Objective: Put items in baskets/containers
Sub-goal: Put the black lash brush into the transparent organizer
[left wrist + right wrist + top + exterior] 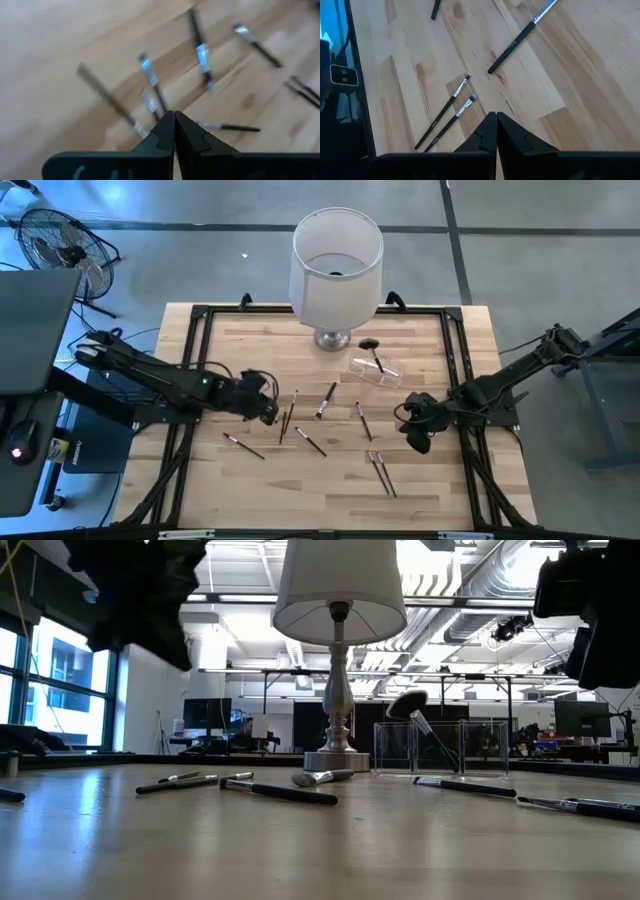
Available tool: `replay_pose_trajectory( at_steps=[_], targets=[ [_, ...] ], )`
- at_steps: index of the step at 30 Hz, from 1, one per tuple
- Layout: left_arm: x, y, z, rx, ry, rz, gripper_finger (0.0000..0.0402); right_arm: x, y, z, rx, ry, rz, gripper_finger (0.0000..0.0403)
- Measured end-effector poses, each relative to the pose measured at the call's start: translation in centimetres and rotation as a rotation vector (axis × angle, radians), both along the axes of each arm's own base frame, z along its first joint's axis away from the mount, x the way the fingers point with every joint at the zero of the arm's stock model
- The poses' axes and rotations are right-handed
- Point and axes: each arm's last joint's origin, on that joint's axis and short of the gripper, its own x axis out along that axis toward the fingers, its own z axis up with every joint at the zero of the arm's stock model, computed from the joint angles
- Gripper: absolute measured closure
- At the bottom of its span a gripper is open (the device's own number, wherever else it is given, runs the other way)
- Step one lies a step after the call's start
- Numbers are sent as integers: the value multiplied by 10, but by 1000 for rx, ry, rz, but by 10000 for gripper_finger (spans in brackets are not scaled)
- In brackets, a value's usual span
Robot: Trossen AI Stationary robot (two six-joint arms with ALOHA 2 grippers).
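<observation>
Wooden table (250,485) carries scattered brushes (326,401) at centre frame, clear holder (373,370) just above them containing one fluffy brush (372,347), while left gripper (270,412) and right gripper (418,440) hover with fingers closed, empty.

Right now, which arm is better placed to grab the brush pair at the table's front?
Probably right. Its pincer hangs shut just beside the pair; the left pincer sits farther off, over the middle brushes.

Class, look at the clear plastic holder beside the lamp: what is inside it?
One brush with a fluffy black head leans inside the clear holder, head sticking out. The low view shows only that brush through its transparent walls; nothing hides the contents.
</observation>
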Motion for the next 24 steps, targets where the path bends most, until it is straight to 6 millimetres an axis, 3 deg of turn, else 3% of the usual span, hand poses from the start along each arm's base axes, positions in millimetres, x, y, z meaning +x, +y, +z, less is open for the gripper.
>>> replay_pose_trajectory(
  at_steps=[9,24],
  targets=[
    [6,-11,-17,-173,141,56,401,0,0,0,-22,-1,45,403],
    [16,-15,-16,-224,57,43,401,0,1,0,-14,-5,72,403]
  ],
)
